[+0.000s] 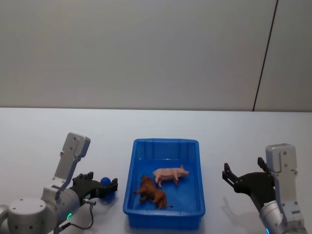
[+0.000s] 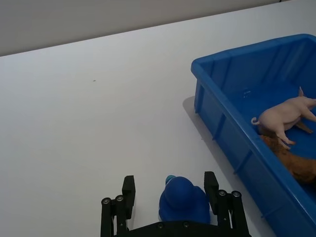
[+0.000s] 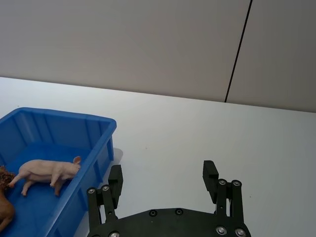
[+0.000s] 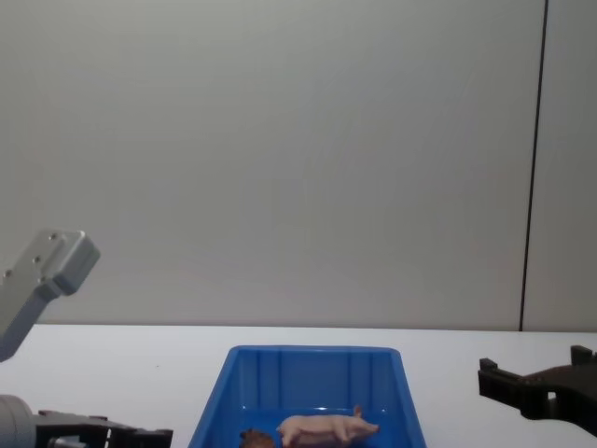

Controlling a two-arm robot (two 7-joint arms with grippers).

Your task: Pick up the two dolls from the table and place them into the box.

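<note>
The pale pink pig [image 1: 170, 174] stands inside the blue box [image 1: 165, 146], near its middle, with the dark brown shaggy animal [image 1: 151, 191] at about its 7 o'clock, close by. The left wrist view shows the pig's curly tail [image 2: 255, 120] and its hind leg overlapping the brown animal [image 2: 295, 164]; whether they touch cannot be told. The right wrist view shows the pig [image 3: 45, 173] side-on, ears up, one hind leg stretched back, and the brown animal [image 3: 5, 207] cut off at the edge. The chest view sees them from the side, the pig [image 4: 326, 429] over the near wall and just a bit of the brown one [image 4: 254, 438].

The box has sloped walls and sits on the white tabletop [image 1: 44, 131]. At its 9 o'clock, just beside it, the left gripper [image 1: 108, 187] has its fingers spread, with a small blue toy [image 1: 106, 181] between them; the left wrist view shows the toy [image 2: 183, 200] lying between the two fingers [image 2: 211, 186]. At the box's 3 o'clock, apart from it, the right gripper [image 1: 227, 175] has its fingers [image 3: 210, 174] wide apart and grips nothing.
</note>
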